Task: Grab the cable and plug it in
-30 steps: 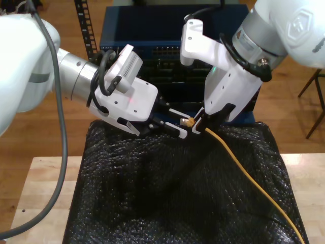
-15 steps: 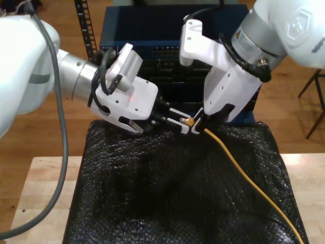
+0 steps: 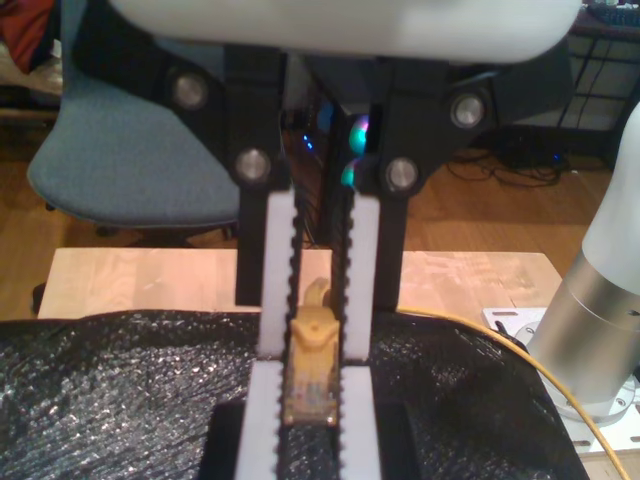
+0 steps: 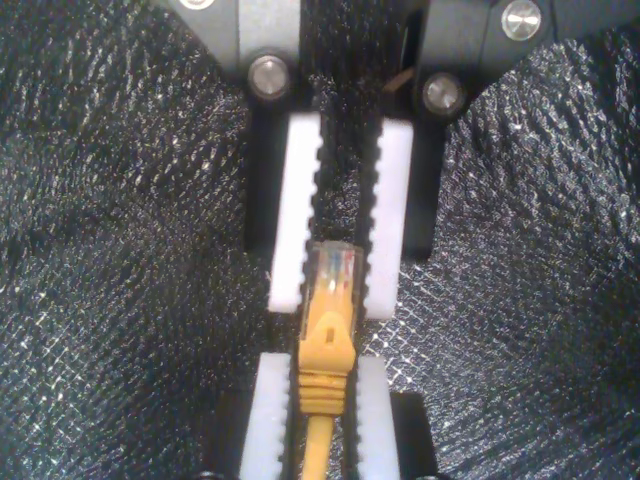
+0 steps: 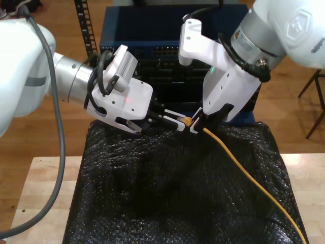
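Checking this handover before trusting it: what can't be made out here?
- Plug: too small in the exterior view, fingers crowd it.
- Network switch ports: blurred, partly behind my second gripper.
- Grip of my first gripper: second wrist view can't show whether it clamps.
- Cable far end: cut by the exterior view's bottom edge.

A wooden floor [image 5: 71, 66] surrounds the pale wood counter [image 5: 40, 188]; a blue office chair [image 3: 130, 150] stands behind, a dark stool [image 5: 317, 96] at the exterior view's right.
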{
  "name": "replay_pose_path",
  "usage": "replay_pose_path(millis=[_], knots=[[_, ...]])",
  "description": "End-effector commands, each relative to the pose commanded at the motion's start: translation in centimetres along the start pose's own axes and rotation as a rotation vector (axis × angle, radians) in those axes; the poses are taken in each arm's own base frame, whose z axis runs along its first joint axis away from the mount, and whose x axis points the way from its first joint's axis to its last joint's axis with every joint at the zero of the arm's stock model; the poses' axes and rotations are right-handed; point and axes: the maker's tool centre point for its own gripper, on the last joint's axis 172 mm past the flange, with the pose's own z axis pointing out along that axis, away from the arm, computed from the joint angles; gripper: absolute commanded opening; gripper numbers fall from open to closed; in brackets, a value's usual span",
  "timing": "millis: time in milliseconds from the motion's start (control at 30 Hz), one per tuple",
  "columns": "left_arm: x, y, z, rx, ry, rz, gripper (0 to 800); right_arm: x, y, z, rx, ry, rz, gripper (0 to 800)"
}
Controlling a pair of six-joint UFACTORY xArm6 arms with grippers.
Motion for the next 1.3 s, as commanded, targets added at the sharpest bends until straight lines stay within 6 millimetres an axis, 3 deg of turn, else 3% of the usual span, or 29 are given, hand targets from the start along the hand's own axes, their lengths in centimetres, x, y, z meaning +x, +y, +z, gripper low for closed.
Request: replay_pose_path(millis=[33,67,233,367,567,767,1100,1200,1300], knots=[[0.1,0.0,0.0,0.000,0.004,0.000,3,0.0,0.0,0.0,0.000,0.000,-0.002,348],[0.1,0.0,0.0,0.000,0.006,0.000,3,0.0,0.0,0.0,0.001,0.000,-0.003,443],[0.4,-0.4,-0.6,0.017,0.023,-0.005,3,0.4,-0.3,0.0,0.002,0.002,-0.015,483],[0.4,-0.4,-0.7,0.018,0.025,-0.014,3,0.8,-0.6,-1.0,-0.018,0.016,-0.038,718],[1.1,-0.3,-0.6,0.007,0.057,-0.057,2,1.8,-1.3,-4.2,-0.090,0.053,-0.157,789],[2.5,1.3,0.3,-0.111,0.174,-0.120,3,2.4,-1.5,-6.0,-0.135,0.070,-0.213,796],[3.9,2.2,-2.2,-0.188,0.296,-0.288,2,3.5,-3.3,-10.6,-0.243,0.115,-0.327,797],[5.5,3.1,-2.7,-0.228,0.351,-0.293,2,4.4,-4.0,-12.7,-0.303,0.158,-0.349,797],[6.9,4.3,-3.1,-0.285,0.388,-0.304,3,4.9,-4.9,-13.1,-0.342,0.189,-0.371,797]])
